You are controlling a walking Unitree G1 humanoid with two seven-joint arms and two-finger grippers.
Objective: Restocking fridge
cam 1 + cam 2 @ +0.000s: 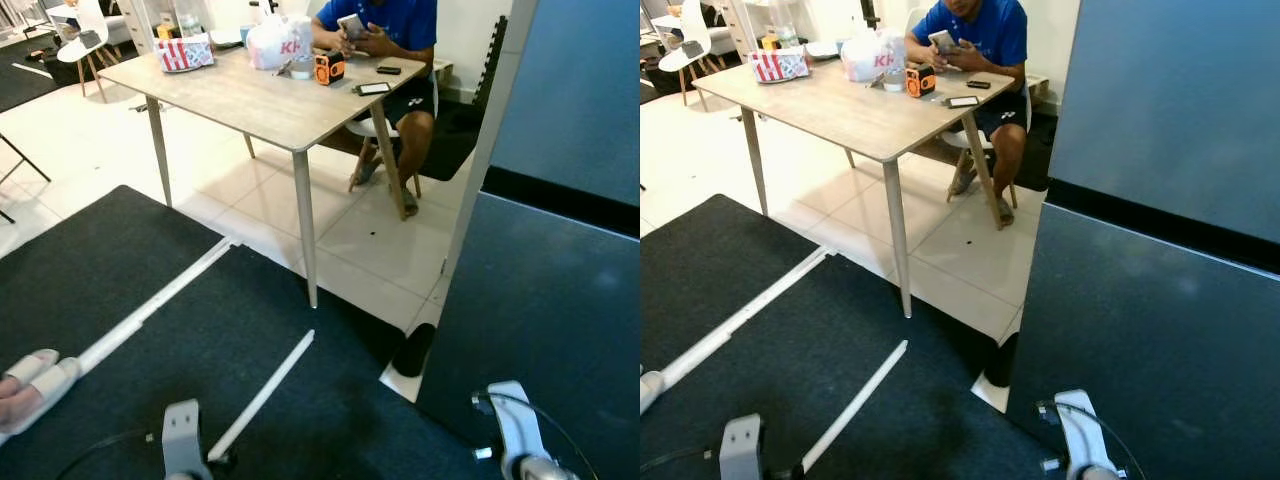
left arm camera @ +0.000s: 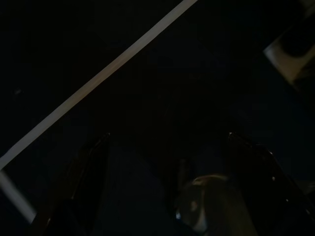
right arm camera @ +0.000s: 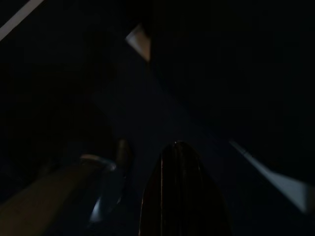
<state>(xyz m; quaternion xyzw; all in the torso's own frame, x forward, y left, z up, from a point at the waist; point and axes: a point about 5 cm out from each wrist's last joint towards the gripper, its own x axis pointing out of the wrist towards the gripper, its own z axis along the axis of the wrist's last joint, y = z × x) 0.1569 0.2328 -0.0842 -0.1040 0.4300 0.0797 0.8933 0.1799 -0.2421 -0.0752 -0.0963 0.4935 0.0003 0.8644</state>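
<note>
Both arms hang low at the frame bottom, wrists only: left arm (image 1: 182, 432) over the dark mat (image 1: 120, 260), right arm (image 1: 518, 430) in front of the fridge door. Both moving.

Left pincer (image 2: 172, 162) in the left wrist view, very dark: two black fingers (image 2: 86, 172) spread wide apart, nothing between them, pointed down at the mat with a white strip (image 2: 98, 78) running diagonally past. Right pincer (image 3: 179, 187) in the right wrist view: one dark finger shape visible in the gloom, can't tell if the fingers are apart or together.

Fridge (image 1: 1170, 110) fills the robot's right side, a tall dark blue-grey panel standing upright, long axis vertical. Its lower door (image 1: 1150, 340) is shut, its near edge running down to the floor by a black foot (image 1: 412, 350). Inside not seen.

White strips on the mat: a long one (image 1: 160, 300) diagonal, a shorter one (image 1: 262, 395) roughly parallel nearby.

Ahead left, a wooden worktop (image 1: 250, 100) on white tile floor (image 1: 360, 240). On it: red-white striped box (image 1: 184, 52), white plastic bag (image 1: 278, 42), orange device (image 1: 329, 68), two phones (image 1: 375, 88) near the far edge. A person in a blue shirt (image 1: 385, 25) sits behind it, holding a phone. White chair (image 1: 85, 40) far left.

A foot in a white sandal (image 1: 35, 385) at the left edge on the mat.
</note>
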